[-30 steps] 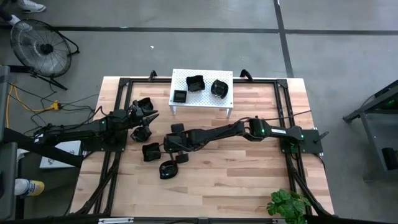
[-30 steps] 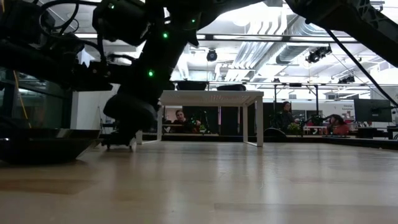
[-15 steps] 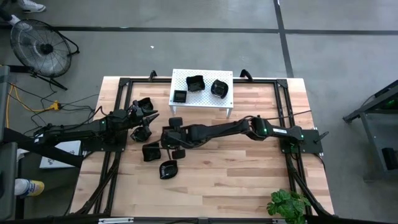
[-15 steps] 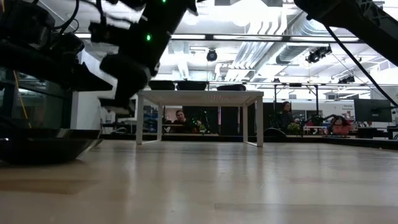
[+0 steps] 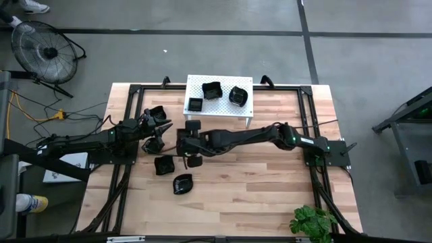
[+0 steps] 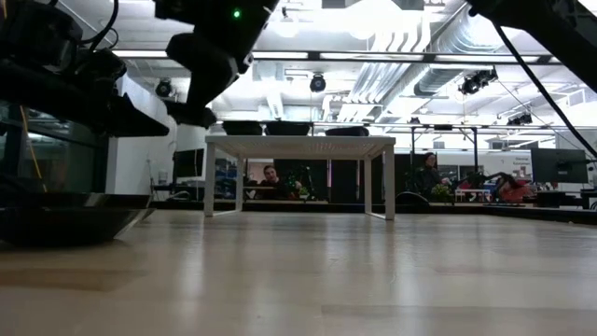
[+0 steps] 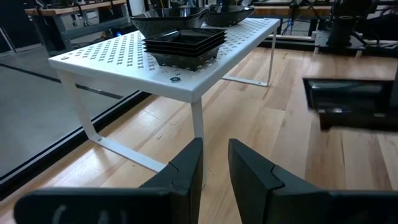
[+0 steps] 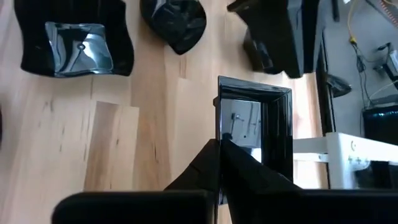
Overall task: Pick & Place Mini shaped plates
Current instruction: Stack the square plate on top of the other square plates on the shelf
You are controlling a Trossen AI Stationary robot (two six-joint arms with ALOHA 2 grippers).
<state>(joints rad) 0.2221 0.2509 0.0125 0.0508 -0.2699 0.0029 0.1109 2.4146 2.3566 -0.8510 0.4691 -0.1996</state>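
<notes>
a: where is your right tool (image 8: 219, 152) just now?

b: it hangs above the wooden desk (image 5: 270, 182), just in front of the white perforated rectangular stand (image 5: 219, 99) that sits at the desk's far edge. its fingers are pinched on the rim of a flat square glossy black plate (image 8: 256, 127), lifted clear of the wood.

a: and the left tool (image 7: 214, 168)?

b: near the desk's left edge, low over the wood, pointed toward the stand. its fingers stand only a narrow gap apart and i see nothing between them.

a: where are the other little black dishes?

b: three are on the stand: a square stack (image 5: 196, 104) at its near left corner, a squarish wavy-rimmed dish (image 5: 212, 89) behind that, and a rounder one (image 5: 237, 95) toward its right side. on the wood there is one wavy dish (image 5: 163, 164) left of centre and a rounder dish (image 5: 181, 183) a little nearer the front edge. two more lie close by my left tool: one (image 5: 157, 113) just beyond it, one (image 5: 152, 144) just on its near side.
</notes>
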